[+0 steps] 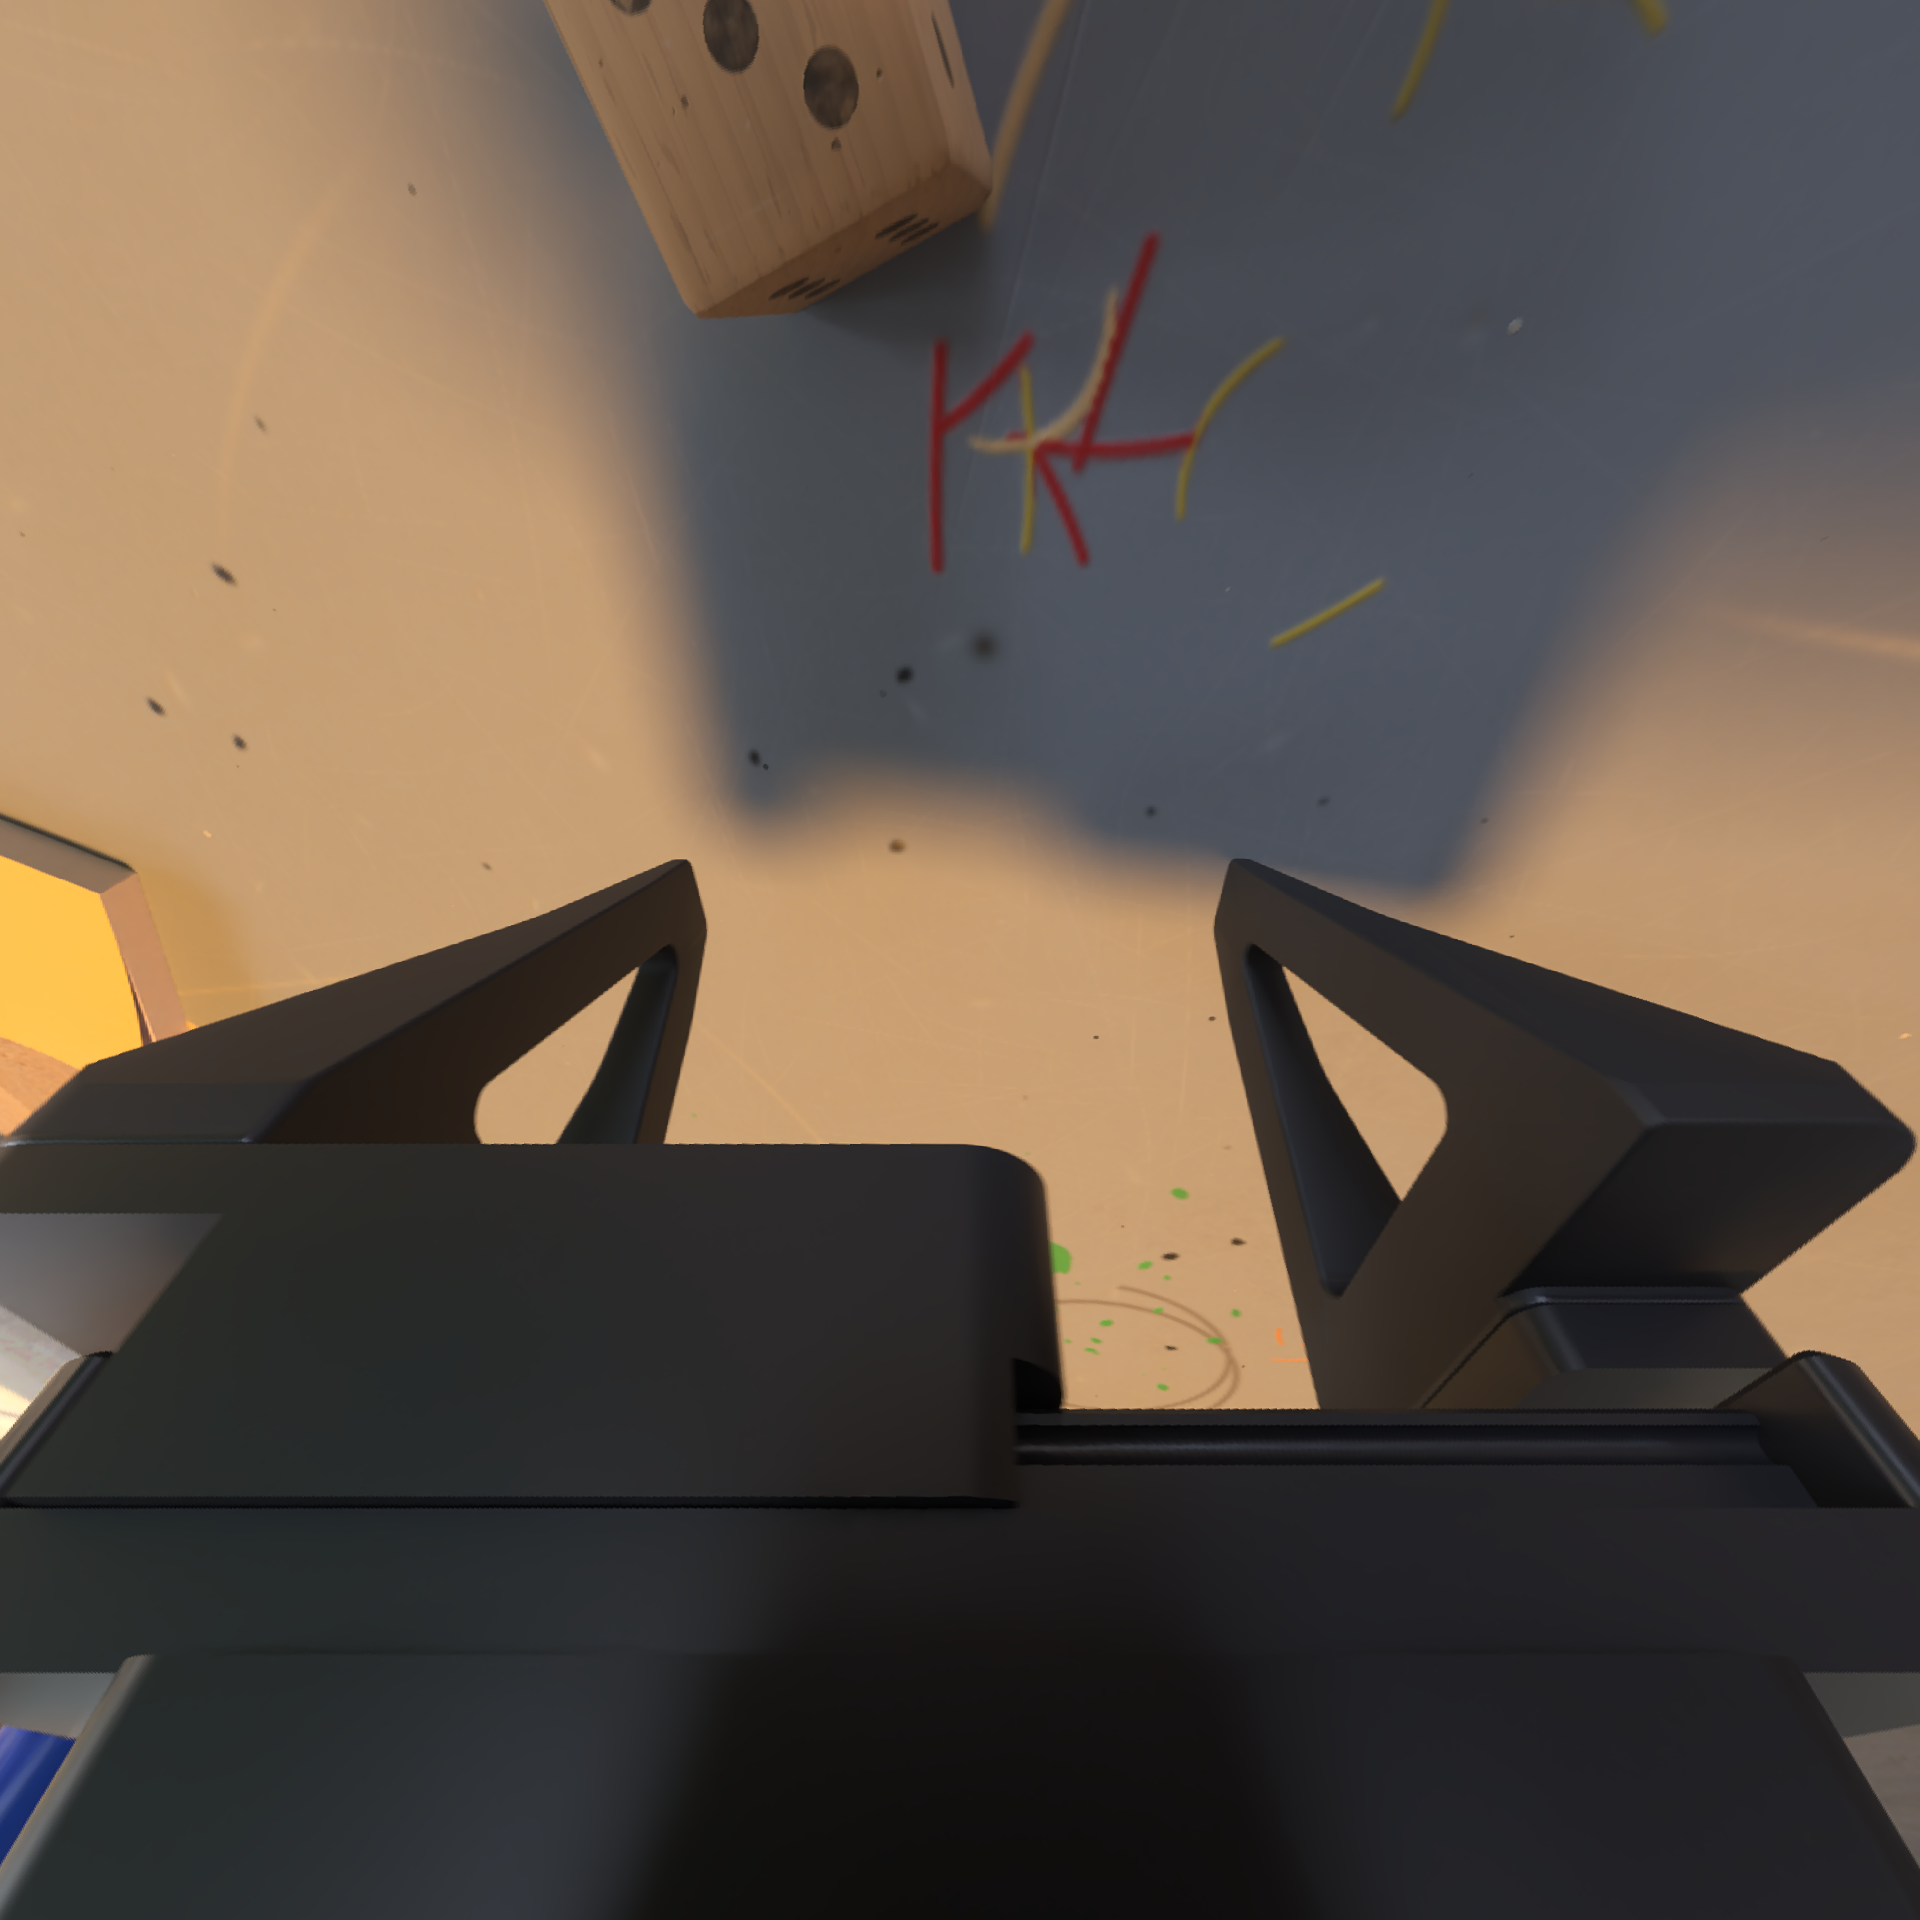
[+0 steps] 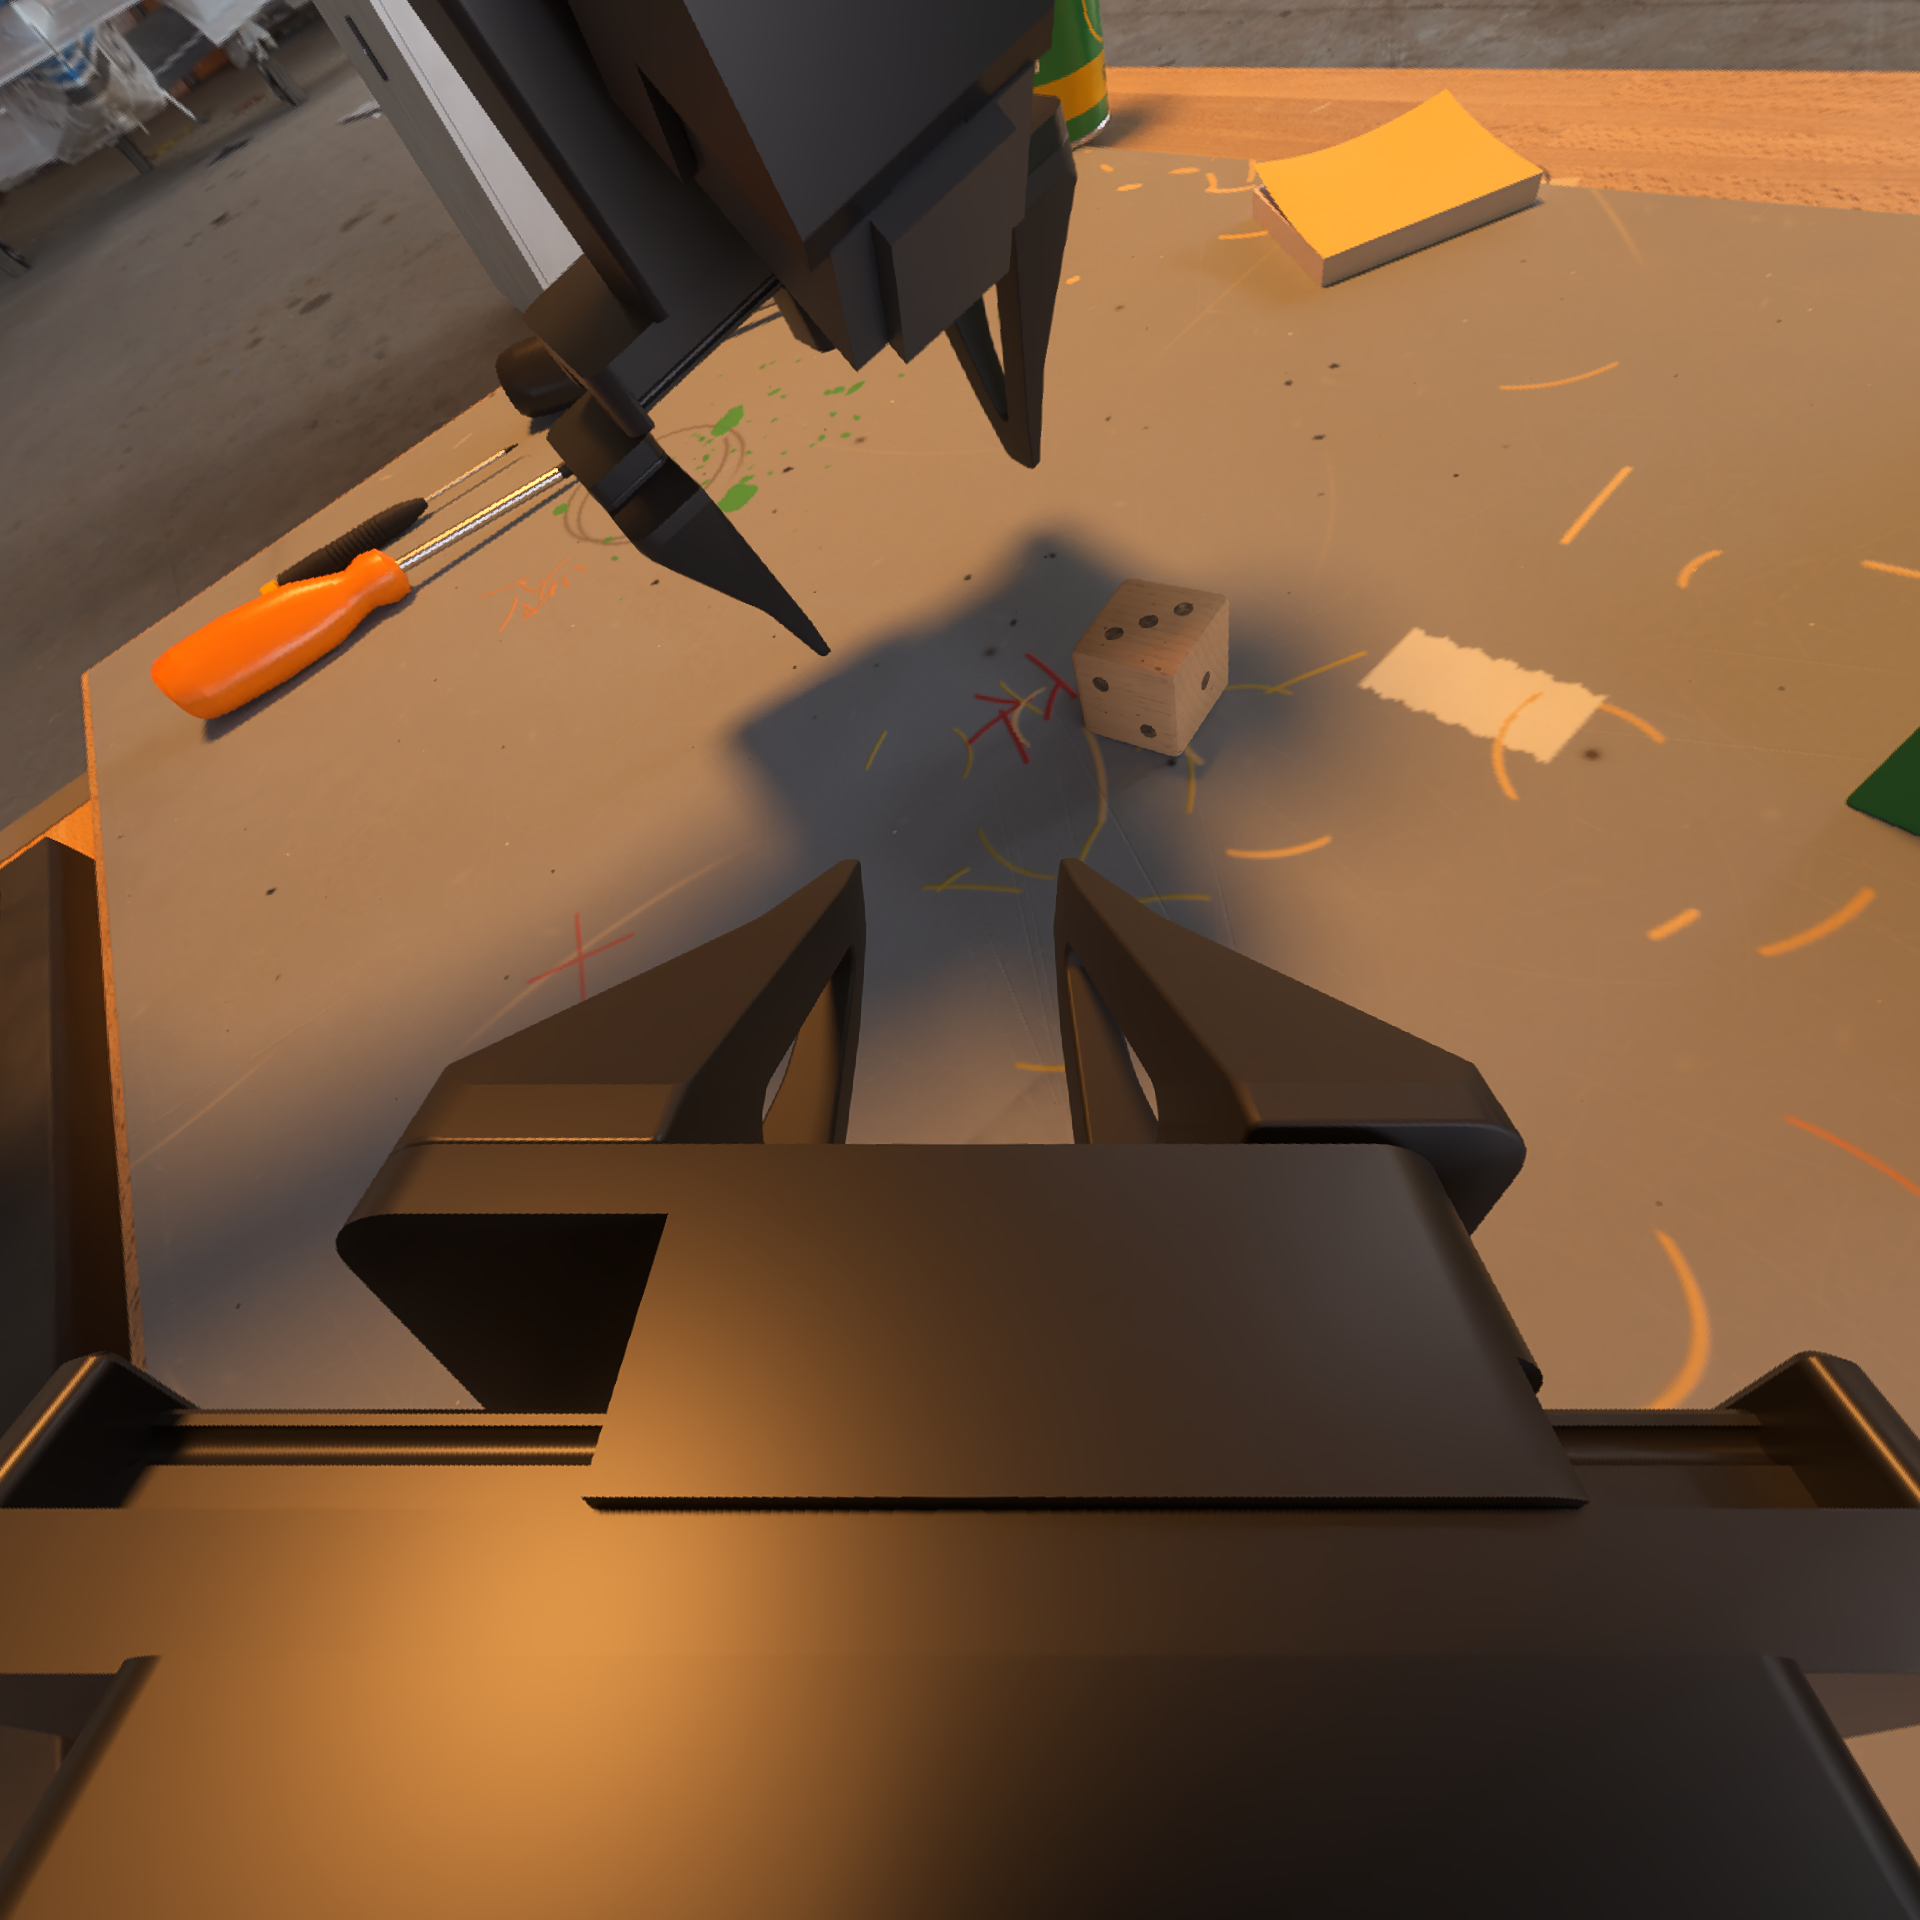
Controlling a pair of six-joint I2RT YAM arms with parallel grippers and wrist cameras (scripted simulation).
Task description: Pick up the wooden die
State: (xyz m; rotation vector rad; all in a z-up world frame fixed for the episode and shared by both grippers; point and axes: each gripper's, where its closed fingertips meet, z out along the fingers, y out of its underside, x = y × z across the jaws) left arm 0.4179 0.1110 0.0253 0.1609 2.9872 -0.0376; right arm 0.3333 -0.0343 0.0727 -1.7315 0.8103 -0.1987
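The wooden die stands on the grey mat at the top of the left wrist view, ahead of and a little left of my left gripper. That gripper is wide open and empty, above the mat. In the right wrist view the die sits mid-frame next to red scribbles, and the left gripper hangs over the mat just left of it, apart from it. My right gripper is nearer the camera, short of the die, with its fingers a narrow gap apart and nothing between them.
An orange-handled screwdriver and a thin black one lie at the mat's left edge. A yellow note pad and a green can are at the back. A white tape strip lies right of the die.
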